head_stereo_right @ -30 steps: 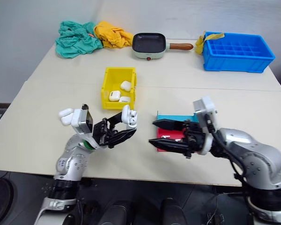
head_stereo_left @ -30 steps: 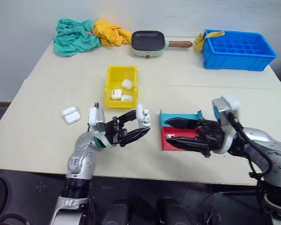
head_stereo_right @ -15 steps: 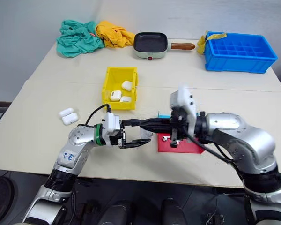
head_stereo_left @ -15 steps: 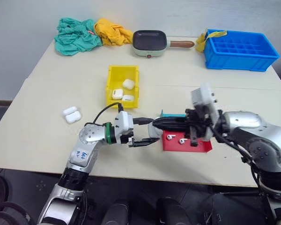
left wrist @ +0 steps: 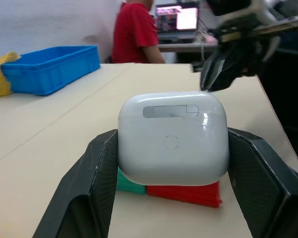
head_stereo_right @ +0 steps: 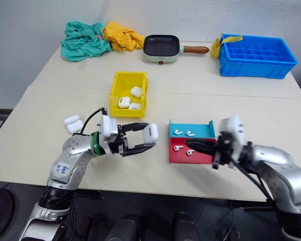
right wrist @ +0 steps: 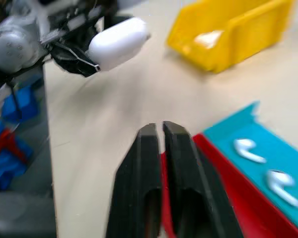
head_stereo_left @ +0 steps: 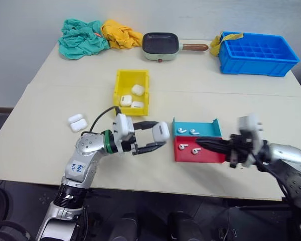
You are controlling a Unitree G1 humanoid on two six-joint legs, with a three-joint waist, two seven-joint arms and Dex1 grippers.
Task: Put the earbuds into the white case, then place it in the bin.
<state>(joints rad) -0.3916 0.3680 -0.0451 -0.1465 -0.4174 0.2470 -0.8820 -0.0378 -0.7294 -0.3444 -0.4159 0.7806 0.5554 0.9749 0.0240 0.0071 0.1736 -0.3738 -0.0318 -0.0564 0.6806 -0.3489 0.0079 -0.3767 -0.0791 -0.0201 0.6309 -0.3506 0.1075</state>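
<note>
My left gripper is shut on the white case, held above the table to the left of the trays; in the left wrist view the case sits between both fingers with its lid closed. Earbuds lie in two shallow trays: two in the teal tray and two in the red tray, such as one earbud. My right gripper points left over the red tray, shut with nothing between its fingers. The yellow bin stands behind, with three white cases inside.
Two more white cases lie on the table at the left. At the back are a green cloth, a yellow cloth, a small pan and a blue gridded crate. A person in red sits beyond the table.
My right gripper was by the case half a second ago, then drew back to the right over the red tray; it went from open to shut. The left gripper kept hold of the case.
</note>
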